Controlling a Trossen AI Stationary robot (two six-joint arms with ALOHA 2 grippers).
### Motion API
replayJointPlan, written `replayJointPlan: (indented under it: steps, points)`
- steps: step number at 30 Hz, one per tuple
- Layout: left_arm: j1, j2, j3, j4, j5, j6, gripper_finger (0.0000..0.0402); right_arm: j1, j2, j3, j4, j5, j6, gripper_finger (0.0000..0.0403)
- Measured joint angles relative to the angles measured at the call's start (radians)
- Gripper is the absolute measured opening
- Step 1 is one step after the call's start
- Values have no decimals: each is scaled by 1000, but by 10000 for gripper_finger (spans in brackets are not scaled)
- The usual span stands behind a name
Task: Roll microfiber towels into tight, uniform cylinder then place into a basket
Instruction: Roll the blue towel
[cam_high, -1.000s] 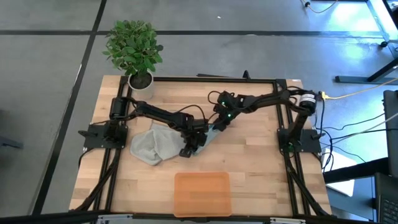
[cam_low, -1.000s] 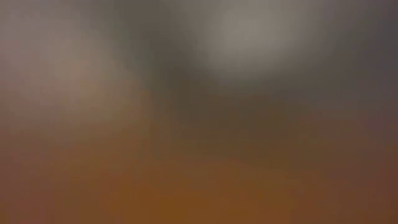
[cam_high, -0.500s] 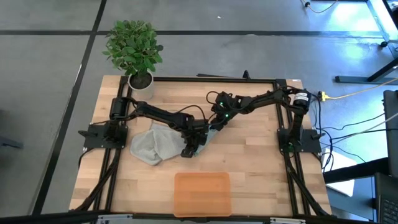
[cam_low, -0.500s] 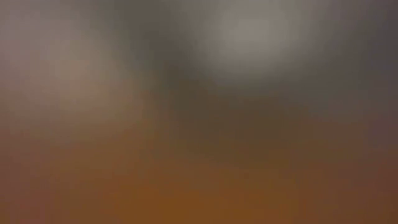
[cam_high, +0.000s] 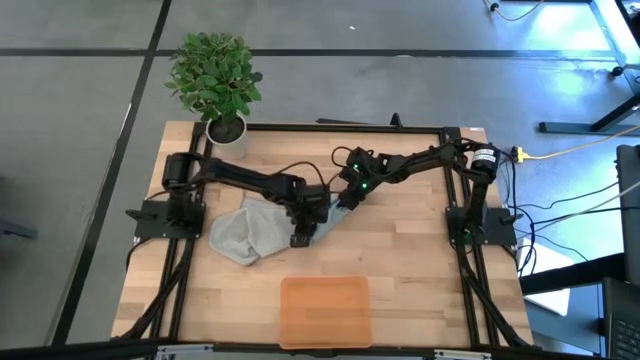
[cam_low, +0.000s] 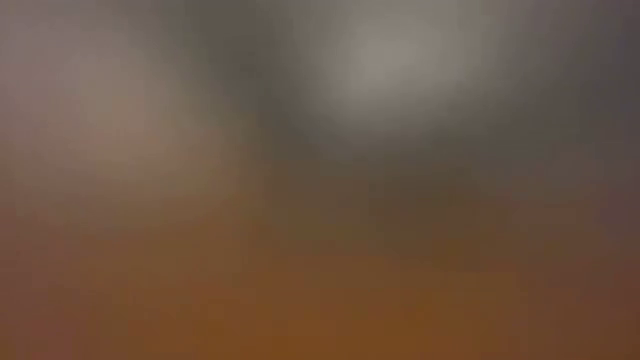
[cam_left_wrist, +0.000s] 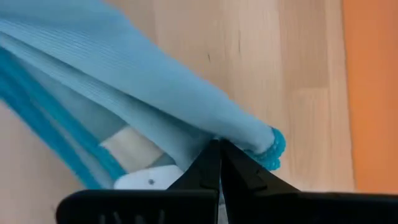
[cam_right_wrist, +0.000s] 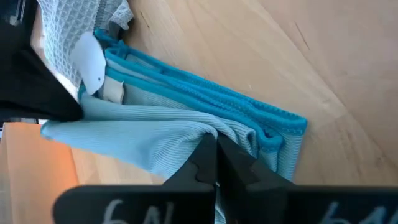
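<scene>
left gripper (cam_left_wrist: 219, 163) jaws pinch blue towel (cam_left_wrist: 155, 93) | right gripper (cam_right_wrist: 214, 163) likewise | low view blurred, apparently basket-orange

The blue towel (cam_right_wrist: 186, 124) is soft ribbed cloth. The grey towel (cam_high: 243, 232) is bumpy cloth. The table (cam_high: 420, 260) is smooth wood.

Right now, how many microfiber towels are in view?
2. The blue towel is mid-table, pinched by both grippers; the grey towel lies crumpled just left of it. The orange tray holds none.
</scene>
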Motion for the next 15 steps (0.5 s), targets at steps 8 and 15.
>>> replayJointPlan:
  steps: [8, 15]
  points:
    - [21, -77, 2, -26, -33, -99, 0, 0, 1, 13, -4, -1, -1, 4]
    - [20, -88, 3, -73, -27, -122, 0, 0, 5, 39, -3, 4, -22, 4]
